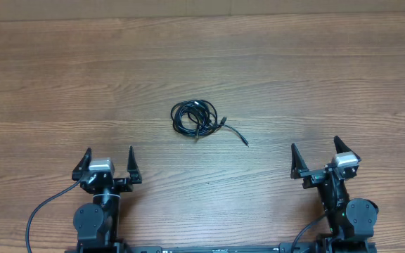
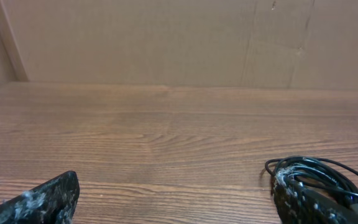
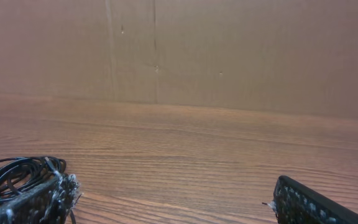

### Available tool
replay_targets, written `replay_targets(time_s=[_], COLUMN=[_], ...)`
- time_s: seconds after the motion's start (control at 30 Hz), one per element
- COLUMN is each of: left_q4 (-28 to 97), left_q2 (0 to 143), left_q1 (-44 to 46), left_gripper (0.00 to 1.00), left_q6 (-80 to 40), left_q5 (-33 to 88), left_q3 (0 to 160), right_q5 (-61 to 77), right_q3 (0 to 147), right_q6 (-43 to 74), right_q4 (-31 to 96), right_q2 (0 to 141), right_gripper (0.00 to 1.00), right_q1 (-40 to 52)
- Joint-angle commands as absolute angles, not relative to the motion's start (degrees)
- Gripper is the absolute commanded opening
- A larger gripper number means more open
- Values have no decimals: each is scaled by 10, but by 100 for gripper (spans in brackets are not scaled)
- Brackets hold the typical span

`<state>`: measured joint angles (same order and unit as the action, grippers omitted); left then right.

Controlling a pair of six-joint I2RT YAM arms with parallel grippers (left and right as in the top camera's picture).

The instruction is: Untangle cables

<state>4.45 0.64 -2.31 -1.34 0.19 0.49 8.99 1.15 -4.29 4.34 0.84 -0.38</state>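
Observation:
The cables (image 1: 196,118) lie as one small knotted black bundle near the middle of the wooden table, with one loose strand trailing right to a small plug (image 1: 246,143). My left gripper (image 1: 108,162) stands open at the front left, well short of the bundle, nothing between its fingers. My right gripper (image 1: 316,155) is open at the front right, also apart from it. In the left wrist view the cables (image 2: 319,171) show at the lower right behind my right fingertip (image 2: 297,202). In the right wrist view the cables (image 3: 14,174) sit at the lower left behind my left fingertip (image 3: 42,202).
A brown cardboard wall (image 2: 166,40) stands along the table's far edge. The thicker black arm wires (image 1: 41,211) loop at the front edge beside each base. Bare wood surrounds the bundle on all sides.

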Motion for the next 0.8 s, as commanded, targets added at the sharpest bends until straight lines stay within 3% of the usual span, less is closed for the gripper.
replay_targets(time_s=[0.0,0.77], left_q4=[45,45], left_q2=[3,3], left_q1=[-27,-27], left_gripper=[100,99], left_q6=[-17,-17], left_q5=[2,2], left_q3=[3,3], right_q5=[87,88], right_q3=[5,5], right_q6=[-44,-44], right_q4=[41,32], right_q2=[2,2], right_gripper=[100,100], right_q1=[-4,-4])
